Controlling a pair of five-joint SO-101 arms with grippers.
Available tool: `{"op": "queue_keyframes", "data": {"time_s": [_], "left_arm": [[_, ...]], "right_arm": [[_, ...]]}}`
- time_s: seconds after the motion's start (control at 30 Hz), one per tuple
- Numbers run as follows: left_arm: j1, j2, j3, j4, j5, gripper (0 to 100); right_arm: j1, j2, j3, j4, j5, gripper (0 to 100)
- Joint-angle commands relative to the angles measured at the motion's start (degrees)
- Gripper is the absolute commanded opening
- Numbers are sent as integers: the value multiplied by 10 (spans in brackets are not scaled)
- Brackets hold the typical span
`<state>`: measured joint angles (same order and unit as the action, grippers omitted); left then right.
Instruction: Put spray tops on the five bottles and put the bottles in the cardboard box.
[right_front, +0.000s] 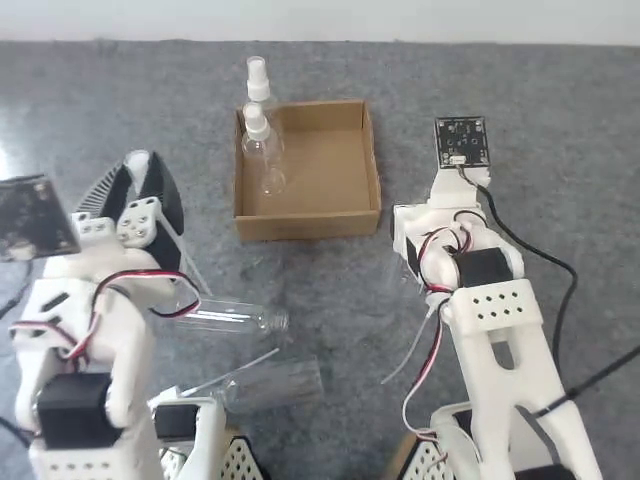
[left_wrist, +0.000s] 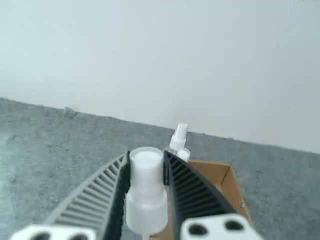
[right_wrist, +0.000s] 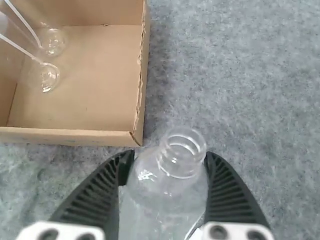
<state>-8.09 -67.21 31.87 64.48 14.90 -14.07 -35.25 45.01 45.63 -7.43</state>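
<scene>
My left gripper (right_front: 140, 165) is up over the mat at the left, shut on a white spray top (left_wrist: 146, 190) whose thin dip tube (right_front: 185, 260) hangs below it. My right gripper (right_wrist: 170, 157) is shut on a clear bottle (right_wrist: 172, 170) with an open neck, held upright just outside the near right corner of the cardboard box (right_front: 310, 225). Two bottles with spray tops (right_front: 258, 125) stand in the box's far left corner; their bases (right_wrist: 45, 77) rest on the box floor. Two more clear bottles (right_front: 235, 320) (right_front: 270, 380) lie on the mat between the arms.
The grey mat (right_front: 560, 120) covers the table up to a white wall (left_wrist: 200, 60) behind. Most of the box floor (right_wrist: 100, 75) is bare. A black cable (right_front: 560, 270) runs off the right arm. The arm bases stand at the near edge.
</scene>
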Motion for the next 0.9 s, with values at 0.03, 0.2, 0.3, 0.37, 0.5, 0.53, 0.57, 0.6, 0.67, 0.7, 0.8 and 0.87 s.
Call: {"op": "queue_keyframes", "data": {"time_s": [0.03,0.2,0.3,0.37,0.5,0.53,0.57,0.6,0.67,0.7,0.8,0.87], "left_arm": [[1,-10,-46,-18,33,12],[1,-10,-46,-47,48,12],[1,-10,-47,-61,62,12],[1,-10,-47,-70,75,12],[1,-24,-42,-74,98,12],[1,-36,-40,-72,102,12],[1,-48,-31,-72,104,12],[1,-64,-22,-76,105,12],[1,-92,-1,-85,104,12],[1,-106,15,-94,104,12],[1,-131,60,-120,103,12],[1,-140,85,-128,103,12]], "right_arm": [[-1,-56,1,-11,9,101],[-5,-131,36,-16,10,101],[-6,-138,40,-16,10,101],[-6,-137,40,-16,10,101],[-21,-146,40,-11,10,101],[-29,-151,43,-10,10,101],[-37,-155,50,-14,11,101],[-44,-161,56,-15,22,101],[-60,-175,68,-16,44,101],[-66,-184,72,-16,49,101],[-81,-209,84,-16,53,101],[-93,-225,93,-16,54,101]]}}
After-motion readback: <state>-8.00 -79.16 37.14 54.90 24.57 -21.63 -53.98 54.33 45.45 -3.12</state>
